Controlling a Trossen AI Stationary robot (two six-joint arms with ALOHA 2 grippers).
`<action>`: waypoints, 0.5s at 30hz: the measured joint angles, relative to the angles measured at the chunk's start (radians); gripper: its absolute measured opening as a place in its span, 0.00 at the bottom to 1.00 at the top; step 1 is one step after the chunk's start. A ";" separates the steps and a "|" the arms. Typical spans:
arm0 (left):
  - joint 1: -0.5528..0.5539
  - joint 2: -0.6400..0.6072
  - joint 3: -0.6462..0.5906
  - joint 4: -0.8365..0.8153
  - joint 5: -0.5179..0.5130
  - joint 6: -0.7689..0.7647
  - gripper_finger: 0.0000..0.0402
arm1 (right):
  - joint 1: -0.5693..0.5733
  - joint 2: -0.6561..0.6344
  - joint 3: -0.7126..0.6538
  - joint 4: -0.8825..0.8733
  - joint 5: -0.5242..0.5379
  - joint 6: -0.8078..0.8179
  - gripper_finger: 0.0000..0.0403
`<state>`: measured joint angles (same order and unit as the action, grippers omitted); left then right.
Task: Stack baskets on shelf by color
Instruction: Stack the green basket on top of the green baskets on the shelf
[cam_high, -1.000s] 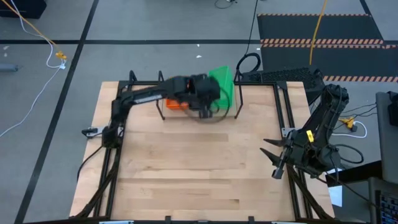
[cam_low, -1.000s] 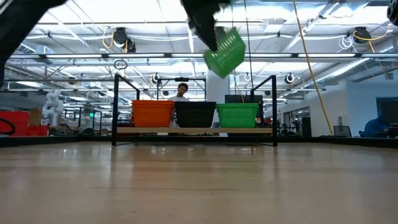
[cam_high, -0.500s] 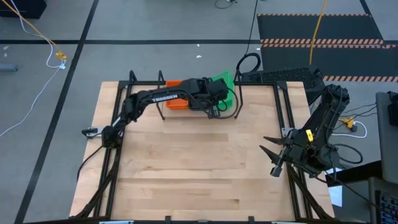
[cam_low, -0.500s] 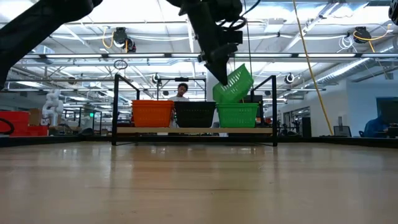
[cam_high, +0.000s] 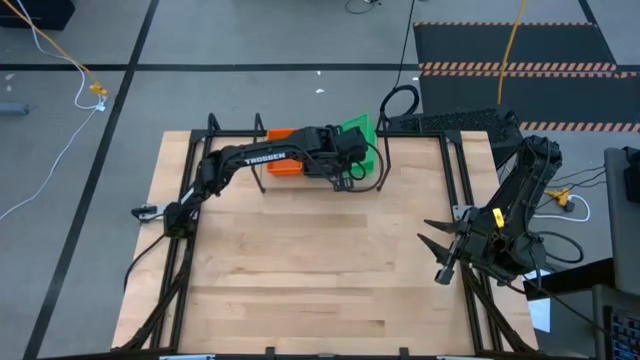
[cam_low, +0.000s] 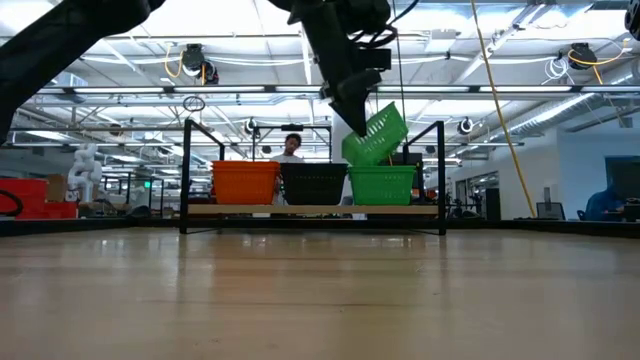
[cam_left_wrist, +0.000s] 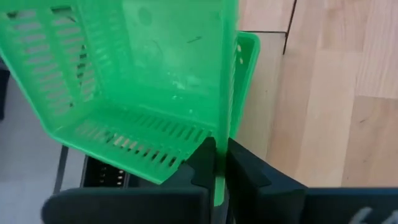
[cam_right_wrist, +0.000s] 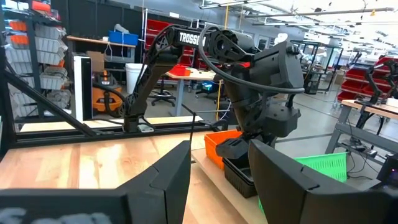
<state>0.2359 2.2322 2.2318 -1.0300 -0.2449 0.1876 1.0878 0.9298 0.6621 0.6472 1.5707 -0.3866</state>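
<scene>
The left tool (cam_left_wrist: 219, 163) pinches a tilted green basket's (cam_low: 376, 134) wall above the green stack (cam_low: 381, 185) on the shelf (cam_low: 313, 209), seemingly touching it. The right tool (cam_high: 437, 256) waits open by the desk's (cam_high: 300, 290) right edge.

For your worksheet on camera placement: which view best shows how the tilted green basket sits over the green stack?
The low view: the tilted green basket rests one edge in the green stack. The left wrist view shows fingers pinching its wall; the high view mostly hides it under the arm; the right wrist view shows a corner.
</scene>
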 joint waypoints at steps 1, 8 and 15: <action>0.000 0.000 0.000 0.000 -0.001 0.013 0.09 | 0.000 0.000 0.000 0.000 0.000 0.000 0.38; 0.000 0.000 0.000 -0.006 -0.056 0.028 0.28 | 0.000 0.000 0.000 0.000 0.000 0.004 0.38; -0.001 0.001 -0.002 0.009 -0.071 0.020 0.38 | 0.000 0.000 0.000 0.000 0.000 0.004 0.38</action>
<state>0.2347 2.2331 2.2303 -1.0213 -0.3157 0.2071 1.0878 0.9298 0.6621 0.6468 1.5707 -0.3824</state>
